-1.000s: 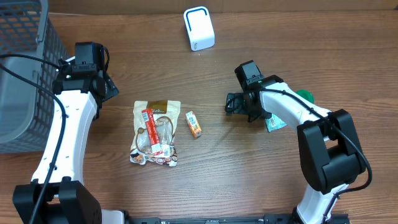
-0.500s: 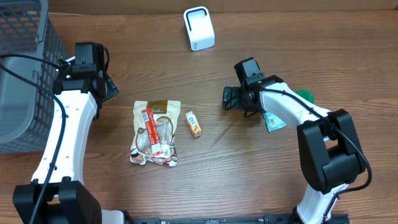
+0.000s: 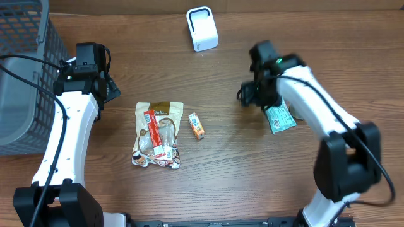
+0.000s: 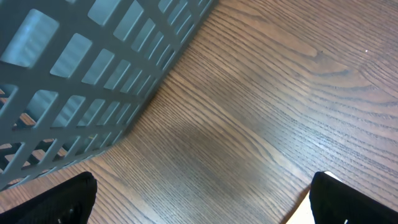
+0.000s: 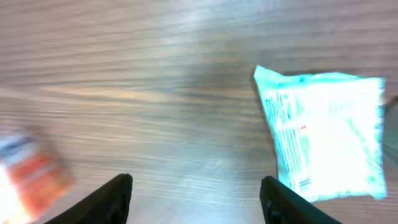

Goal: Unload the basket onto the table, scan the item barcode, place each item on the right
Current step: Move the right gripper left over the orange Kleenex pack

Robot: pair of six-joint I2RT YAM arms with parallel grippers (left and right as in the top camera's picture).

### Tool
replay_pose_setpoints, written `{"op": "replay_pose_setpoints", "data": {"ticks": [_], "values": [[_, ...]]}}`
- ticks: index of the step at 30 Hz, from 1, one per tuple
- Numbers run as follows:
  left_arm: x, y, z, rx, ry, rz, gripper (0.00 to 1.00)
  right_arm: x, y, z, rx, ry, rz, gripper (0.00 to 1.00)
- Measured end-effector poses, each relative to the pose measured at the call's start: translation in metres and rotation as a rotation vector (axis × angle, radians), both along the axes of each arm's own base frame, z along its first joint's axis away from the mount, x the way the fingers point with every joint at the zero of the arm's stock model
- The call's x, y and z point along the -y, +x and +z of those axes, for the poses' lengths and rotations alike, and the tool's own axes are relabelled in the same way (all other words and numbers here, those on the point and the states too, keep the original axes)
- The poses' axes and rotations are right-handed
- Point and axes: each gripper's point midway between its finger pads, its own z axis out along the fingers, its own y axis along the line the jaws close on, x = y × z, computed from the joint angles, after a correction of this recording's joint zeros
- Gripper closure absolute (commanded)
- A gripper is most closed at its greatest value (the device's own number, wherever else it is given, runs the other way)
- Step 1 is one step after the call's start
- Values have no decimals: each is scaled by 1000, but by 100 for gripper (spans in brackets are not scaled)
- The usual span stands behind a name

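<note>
I count one white barcode scanner (image 3: 202, 29), one grey mesh basket (image 3: 25, 38), and three packaged items: one snack pouch (image 3: 158, 133), one small orange box (image 3: 197, 125), one teal packet (image 3: 279, 118).

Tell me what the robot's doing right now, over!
Left jaws open, empty, by grey basket. Right jaws open, empty, over table beside teal packet. Packet lies flat, not gripped. Nothing blocking it.

Plastic-film packet (image 3: 279, 118), matt wood-grain table (image 3: 240, 176)
</note>
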Motion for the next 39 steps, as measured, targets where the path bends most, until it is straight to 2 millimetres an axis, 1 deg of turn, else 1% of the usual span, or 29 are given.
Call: {"op": "replay_pose_setpoints", "data": {"ticks": [3,5,7,9,13,17,19,21,23,25,26,28,29,30,31,36,39], "values": [[0,0,0,0,0,0,0,-15,7,60,129,89,27,31],[0,0,0,0,0,0,0,-24,3,88,189,137,49,31],[0,0,0,0,0,0,0,-34,-4,103,211,177,75,32],[0,0,0,0,0,0,0,-43,-9,104,200,201,99,32],[0,0,0,0,0,0,0,-64,-17,93,164,222,148,32],[0,0,0,0,0,0,0,-95,-24,87,182,237,224,32],[0,0,0,0,0,0,0,-107,-29,84,194,234,257,32],[0,0,0,0,0,0,0,-125,-38,76,205,223,308,32],[0,0,0,0,0,0,0,-133,-45,69,206,216,334,33],[0,0,0,0,0,0,0,-143,-53,54,204,210,364,33],[0,0,0,0,0,0,0,-147,-53,47,212,215,371,33],[0,0,0,0,0,0,0,-151,-52,35,230,221,376,33],[0,0,0,0,0,0,0,-151,-52,33,230,221,377,34],[0,0,0,0,0,0,0,-150,-53,17,231,218,373,35],[0,0,0,0,0,0,0,-150,-52,10,239,221,371,35],[0,0,0,0,0,0,0,-151,-49,-11,275,235,362,37],[0,0,0,0,0,0,0,-151,-49,-19,285,241,361,43]]}}
